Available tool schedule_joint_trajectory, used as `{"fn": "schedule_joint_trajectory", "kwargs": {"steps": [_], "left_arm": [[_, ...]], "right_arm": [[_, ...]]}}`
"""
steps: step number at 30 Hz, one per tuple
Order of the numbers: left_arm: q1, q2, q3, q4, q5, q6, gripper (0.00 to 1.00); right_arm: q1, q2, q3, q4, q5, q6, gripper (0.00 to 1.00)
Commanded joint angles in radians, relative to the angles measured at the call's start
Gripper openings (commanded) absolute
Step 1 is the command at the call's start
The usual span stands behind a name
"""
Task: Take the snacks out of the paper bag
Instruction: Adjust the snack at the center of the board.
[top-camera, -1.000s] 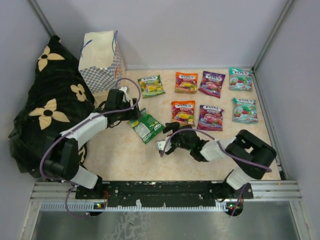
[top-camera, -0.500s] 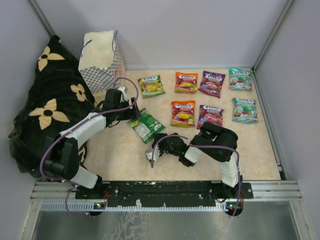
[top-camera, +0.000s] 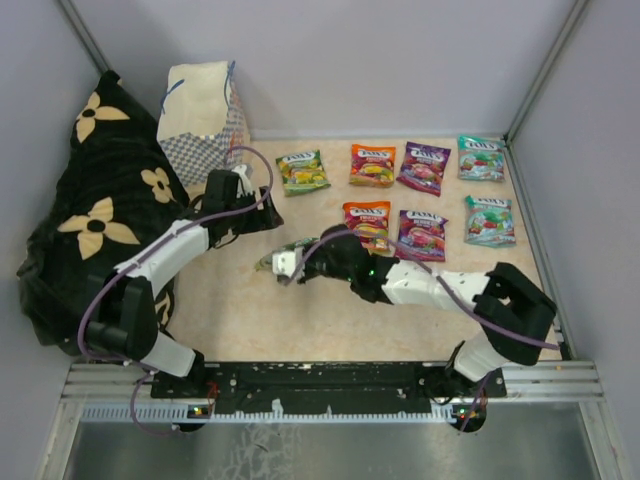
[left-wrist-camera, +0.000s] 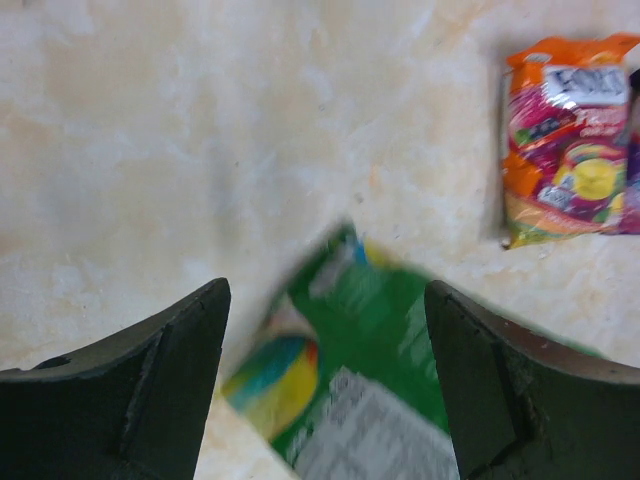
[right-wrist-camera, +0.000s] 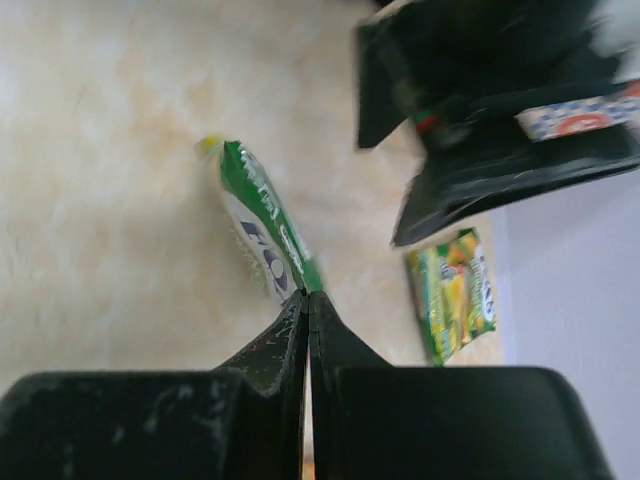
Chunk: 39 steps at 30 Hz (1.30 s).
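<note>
Right gripper (right-wrist-camera: 308, 296) pinches green pouch (right-wrist-camera: 262, 232) by one corner, pouch edge-up at centre; left gripper (left-wrist-camera: 322, 300) spread just above. Bag (top-camera: 200, 120) at 11 o'clock. Risk: glossy corner slips from thin hold, pouch drops.

Desk (top-camera: 250, 310): cream-beige top with faint marbling, matte, evenly lit, with soft shadows only.
Back wall (top-camera: 380, 60), left wall (top-camera: 25, 120) and right wall (top-camera: 600, 200): plain pale grey panels closing in the desk on three sides.
Grey metal struts (top-camera: 545, 70) run up the two far corners.
Ribbed aluminium rail (top-camera: 560, 385) runs along the near edge.
Black cloth with cream flowers (top-camera: 60, 270) is heaped at the left, against the left wall.
</note>
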Motion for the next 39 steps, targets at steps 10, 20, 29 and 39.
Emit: {"fn": "schedule_joint_trajectory", "kwargs": {"steps": [10, 20, 29, 39], "left_arm": [[0.067, -0.161, 0.177, -0.122, -0.037, -0.004, 0.86], [0.109, -0.262, 0.219, -0.241, -0.154, 0.033, 0.87], [0.116, -0.282, 0.173, -0.267, -0.156, 0.052, 0.88], [0.115, -0.306, 0.156, -0.283, -0.158, 0.062, 0.88]], "right_arm": [[0.009, 0.126, 0.665, -0.788, -0.165, 0.622, 0.00], [-0.146, 0.531, 0.919, -0.731, -0.128, 0.610, 0.00], [-0.241, 0.663, 1.010, -0.512, -0.104, 0.555, 0.00], [-0.254, 0.529, 0.890, -0.208, 0.076, 1.015, 0.99]]}}
